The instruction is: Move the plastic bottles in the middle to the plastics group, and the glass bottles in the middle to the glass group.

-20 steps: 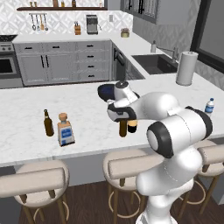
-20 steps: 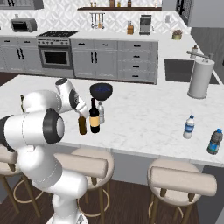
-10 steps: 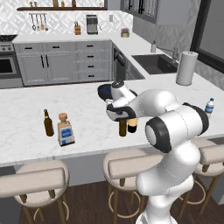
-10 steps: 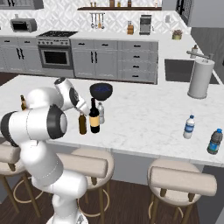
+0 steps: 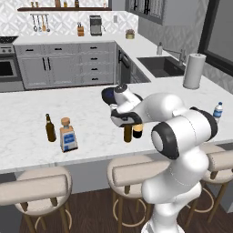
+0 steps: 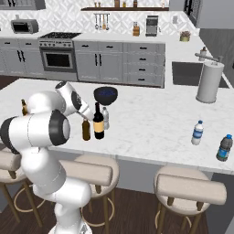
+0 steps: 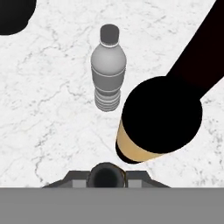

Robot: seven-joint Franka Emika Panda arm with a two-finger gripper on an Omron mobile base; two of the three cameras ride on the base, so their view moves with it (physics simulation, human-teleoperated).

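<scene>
I count two brown beer bottles (image 5: 50,128) (image 6: 86,130), one dark wine bottle (image 6: 98,122), one pale plastic bottle (image 7: 108,69), one square blue-labelled bottle (image 5: 68,135), two blue-capped bottles (image 6: 197,133) (image 6: 223,148), one bowl (image 6: 105,94), one paper-towel roll (image 6: 210,82).

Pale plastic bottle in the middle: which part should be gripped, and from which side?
Probably the neck just under the cap, coming straight down from above. The pale plastic bottle stands upright, its top is narrow, and the wine bottle stands close on one side, leaving little room for a sideways approach.
</scene>
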